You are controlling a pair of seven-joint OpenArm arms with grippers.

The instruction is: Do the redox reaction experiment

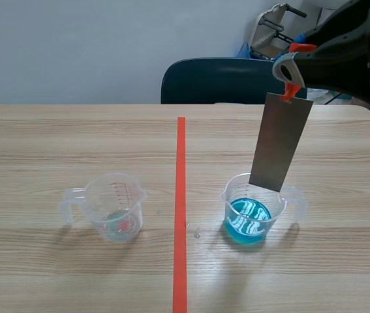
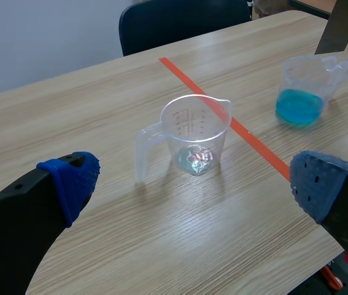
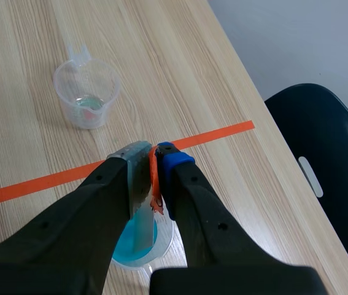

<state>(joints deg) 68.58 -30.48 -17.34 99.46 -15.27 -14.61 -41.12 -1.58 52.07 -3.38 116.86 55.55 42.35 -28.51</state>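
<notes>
My right gripper [image 1: 293, 73] is raised over the right half of the table, shut on the top of a grey metal plate [image 1: 279, 143] that carries an orange clip [image 1: 293, 90]. The plate hangs upright, its lower edge about level with the rim of a clear beaker of blue liquid [image 1: 250, 215]. From the right wrist, the plate [image 3: 139, 209] runs down from the shut gripper [image 3: 154, 165] toward that beaker [image 3: 131, 255]. Left of the tape stands a second clear beaker [image 1: 114, 208] with a little liquid. My left gripper [image 2: 195, 181] is open, still well away from this beaker [image 2: 195, 135].
An orange-red tape line [image 1: 181, 215] splits the wooden table down the middle. A dark blue chair [image 1: 217, 81] stands behind the far edge. Both beaker handles point outward, away from the tape.
</notes>
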